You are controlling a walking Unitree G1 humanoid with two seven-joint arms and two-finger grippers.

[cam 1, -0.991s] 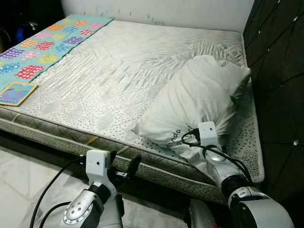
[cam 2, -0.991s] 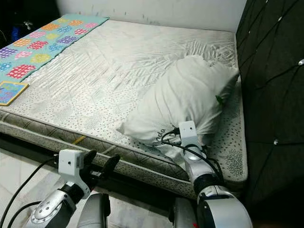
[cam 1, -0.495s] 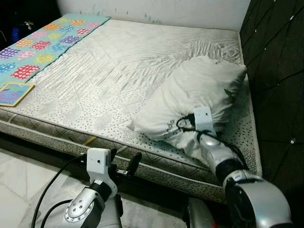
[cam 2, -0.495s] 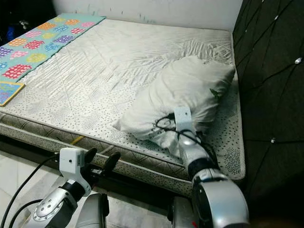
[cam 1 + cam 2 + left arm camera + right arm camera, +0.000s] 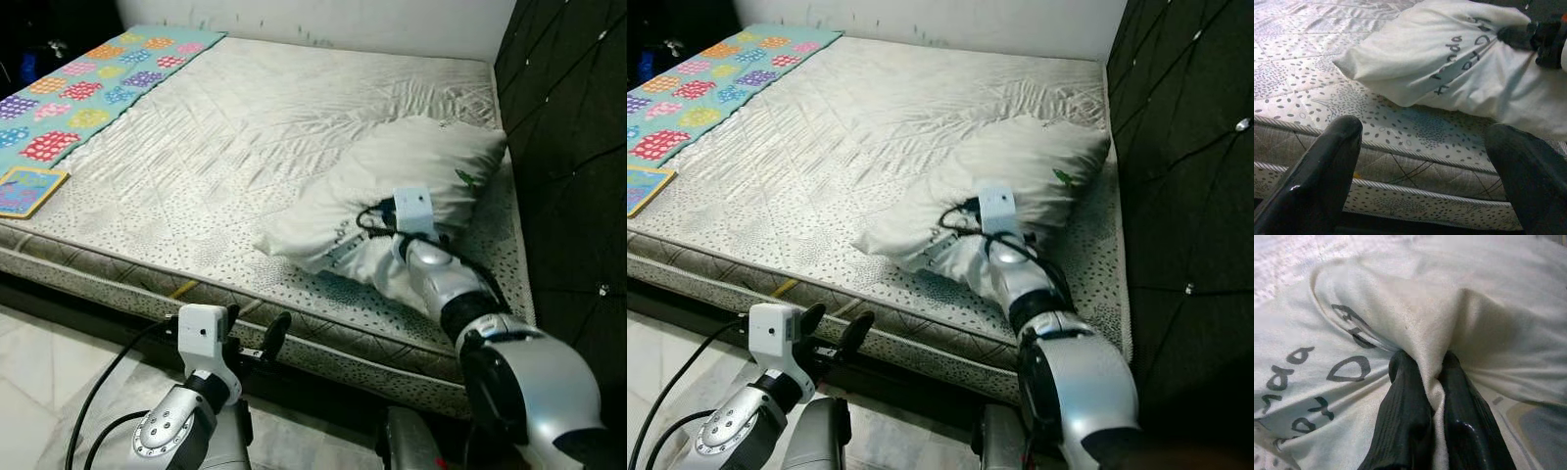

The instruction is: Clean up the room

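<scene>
A white pillow (image 5: 411,176) with dark lettering lies on the right side of the bare mattress (image 5: 245,127), close to the dark headboard. My right gripper (image 5: 1422,382) is shut on a fold of the pillow's cloth (image 5: 1425,333) at its near edge; in the left eye view its wrist camera block (image 5: 411,208) sits against the pillow. My left gripper (image 5: 1422,166) is open and holds nothing. It hovers low in front of the mattress's near side (image 5: 250,338), with the pillow (image 5: 1449,63) ahead of it.
A colourful patterned blanket (image 5: 88,88) runs along the mattress's far left edge, with a flat blue and yellow book (image 5: 27,188) at its near end. The dark tufted headboard (image 5: 568,147) stands at the right. Pale tiled floor (image 5: 39,382) lies below the bed.
My right arm has pushed forward and up onto the bed, still pinching the pillow. The pillow has been laid flatter and its near end shoved farther onto the bed. The left arm has stayed put.
</scene>
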